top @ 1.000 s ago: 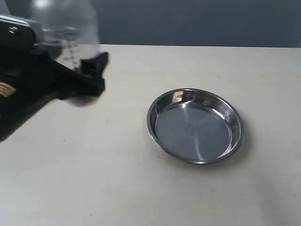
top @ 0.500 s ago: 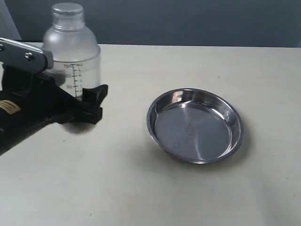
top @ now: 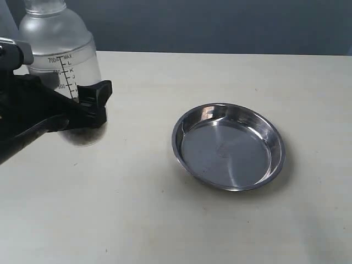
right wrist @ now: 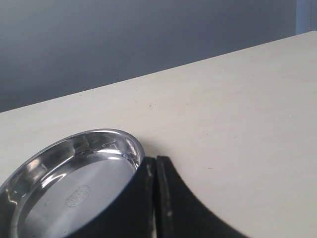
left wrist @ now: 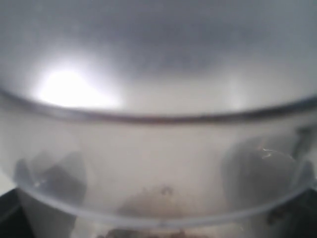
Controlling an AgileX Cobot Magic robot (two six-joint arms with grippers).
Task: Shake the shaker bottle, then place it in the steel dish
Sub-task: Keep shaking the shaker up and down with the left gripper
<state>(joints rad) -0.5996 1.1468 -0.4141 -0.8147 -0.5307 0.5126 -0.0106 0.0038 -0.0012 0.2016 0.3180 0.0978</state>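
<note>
- Left gripper [top: 82, 105]: black, clamped across the lower body of the shaker bottle [top: 60, 52]; one finger [top: 94, 99] seen on the side facing the dish, the other hidden behind the frosted wall.
- Shaker bottle: held nearly upright at the left of the exterior view, cap cut off by the top edge; black measuring scale turned toward the camera. Cannot tell whether the base touches the table [top: 165, 220] or hangs just above it.
- Left wrist view: filled by the bottle's blurred, translucent wall [left wrist: 158, 148], a bright glare on its upper part.
- Steel dish [top: 187, 118]: round, shallow and shiny, resting flat on the table to the right of the bottle, well apart from it and from the left gripper.
- Right gripper [right wrist: 154, 162]: two black fingers pressed together with only a thin seam between them, holding nothing; seen just beside the rim of the dish [right wrist: 131, 146] in the right wrist view, outside the exterior view.
- Backdrop: pale table top ending at a dark grey wall [top: 220, 25].
</note>
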